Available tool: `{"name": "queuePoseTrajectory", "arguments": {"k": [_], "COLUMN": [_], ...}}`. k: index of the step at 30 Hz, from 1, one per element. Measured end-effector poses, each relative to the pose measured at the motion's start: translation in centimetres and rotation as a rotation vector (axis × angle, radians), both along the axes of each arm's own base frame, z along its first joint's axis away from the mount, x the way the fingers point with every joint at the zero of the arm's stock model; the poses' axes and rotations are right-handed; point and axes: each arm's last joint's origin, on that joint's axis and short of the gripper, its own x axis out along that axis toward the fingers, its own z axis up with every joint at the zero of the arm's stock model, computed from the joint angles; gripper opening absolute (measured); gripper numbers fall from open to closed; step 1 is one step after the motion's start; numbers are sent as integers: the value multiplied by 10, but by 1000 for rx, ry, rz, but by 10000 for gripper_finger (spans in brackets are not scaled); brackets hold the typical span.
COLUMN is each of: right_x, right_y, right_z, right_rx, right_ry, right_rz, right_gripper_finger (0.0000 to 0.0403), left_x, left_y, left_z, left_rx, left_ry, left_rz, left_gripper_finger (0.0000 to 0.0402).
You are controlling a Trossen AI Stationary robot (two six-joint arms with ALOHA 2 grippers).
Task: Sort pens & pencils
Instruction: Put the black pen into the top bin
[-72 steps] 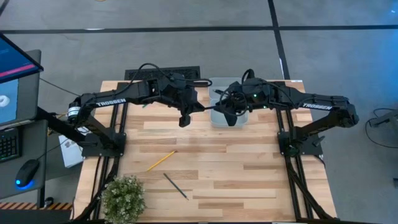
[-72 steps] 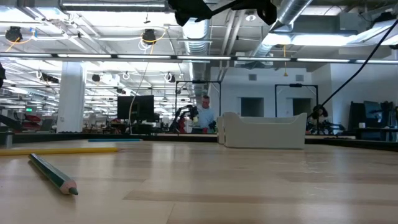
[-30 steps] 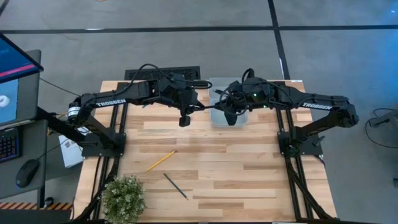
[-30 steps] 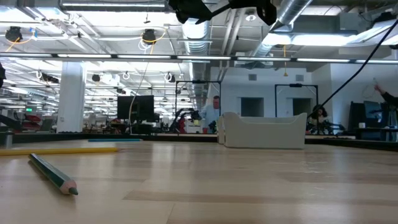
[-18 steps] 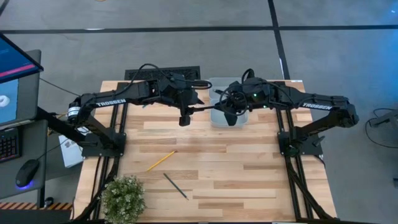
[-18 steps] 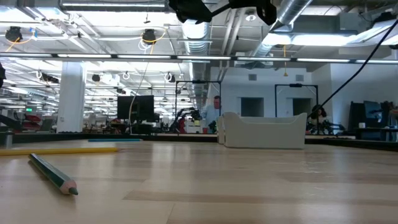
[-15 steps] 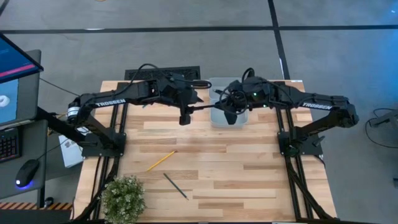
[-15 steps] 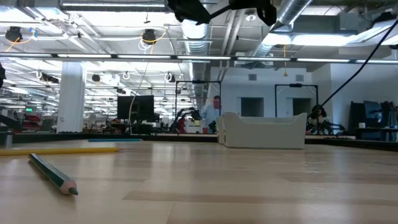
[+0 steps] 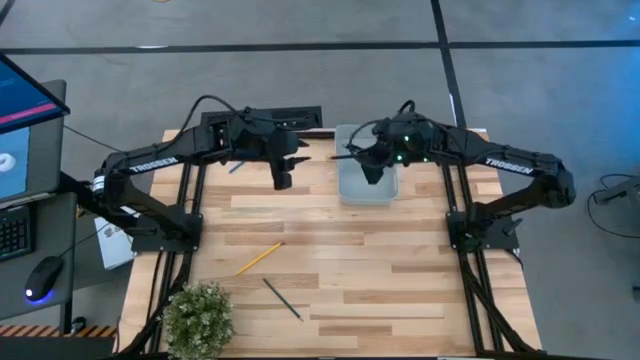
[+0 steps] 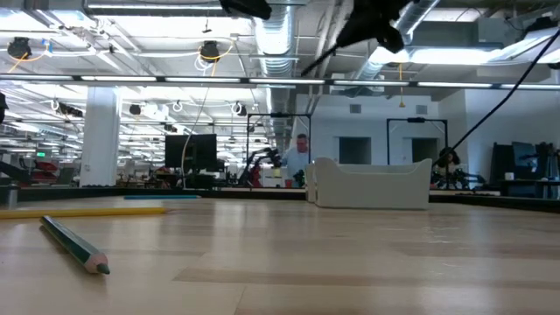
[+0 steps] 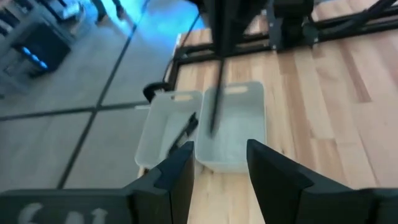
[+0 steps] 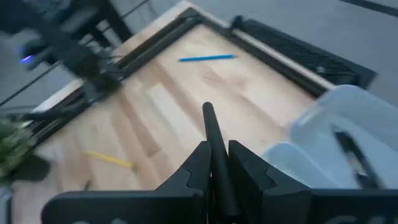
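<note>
From above, the right gripper (image 9: pixel 370 163) hangs over the far compartment of a pale translucent two-part bin (image 9: pixel 367 190) at the bench's far edge, its fingers clamped on a black pen (image 9: pixel 346 156) that pokes out toward the left arm. The left gripper (image 9: pixel 283 178) is clear of the bin, over the bare wooden bench (image 9: pixel 400 270) near the far edge, holding nothing. A yellow pencil (image 9: pixel 258 258) and a dark green pencil (image 9: pixel 282 299) lie near the front edge, well apart from both grippers, beside a small potted plant (image 9: pixel 197 318) at the front left corner. A light blue pencil (image 9: pixel 235 167) lies by the far left edge.

At table height, the green pencil (image 10: pixel 73 245), hexagonal with a sharpened tip, lies in front of the yellow one (image 10: pixel 83 210); the bin (image 10: pixel 372 184) stands beyond.

The left wrist view shows its fingers (image 11: pixel 180 176) parted and empty, the bin (image 11: pixel 233 140) ahead with a dark pen (image 11: pixel 185 132) in one compartment and the held pen (image 11: pixel 217 99) above the other.

The right wrist view shows its fingers (image 12: pixel 199 167) pressed on the smooth round pen (image 12: pixel 215 146)
</note>
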Motion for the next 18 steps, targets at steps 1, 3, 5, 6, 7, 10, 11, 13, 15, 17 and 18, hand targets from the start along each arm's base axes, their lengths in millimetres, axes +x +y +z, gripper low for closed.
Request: {"name": "queuePoseTrajectory", "arguments": {"k": [1,3,5,6,7,10,11,13,15,17,18], "right_x": [-2,-6,-12,-14,-17,-27,-30,-38,-42,-44,-44], "right_y": [-6,-18,-31,-37,-44,-63,-70,-81,-91,-102,-108], "right_z": [-2,-10,-17,-20,-24,-36,-38,-45,-53,-59,-62], "right_rx": [2,10,32,52,74,140,151,180,211,241,251], "right_ry": [5,35,53,47,37,12,-1,-4,8,10,2], "right_rz": [-22,-59,-71,-66,-57,-57,-66,-91,-117,-133,-133], "right_gripper_finger": [61,61,61,61,61,61,61,61,61,62,62], "left_x": [-1,-2,-2,-2,-2,-1,-2,-2,-3,-3,-3], "left_y": [0,-1,-1,-1,-1,-1,-1,-1,-1,-1,-1], "left_z": [-1,-3,-6,-8,-12,-21,-22,-23,-24,-24,-24], "left_rx": [-9,-25,-43,-50,-56,-78,-85,-88,-92,-98,-103], "left_ry": [9,33,51,55,66,95,107,122,128,124,122], "left_rz": [3,6,14,18,21,32,35,35,37,42,45], "left_gripper_finger": [139,139,139,139,139,139,139,139,139,139,139]}}
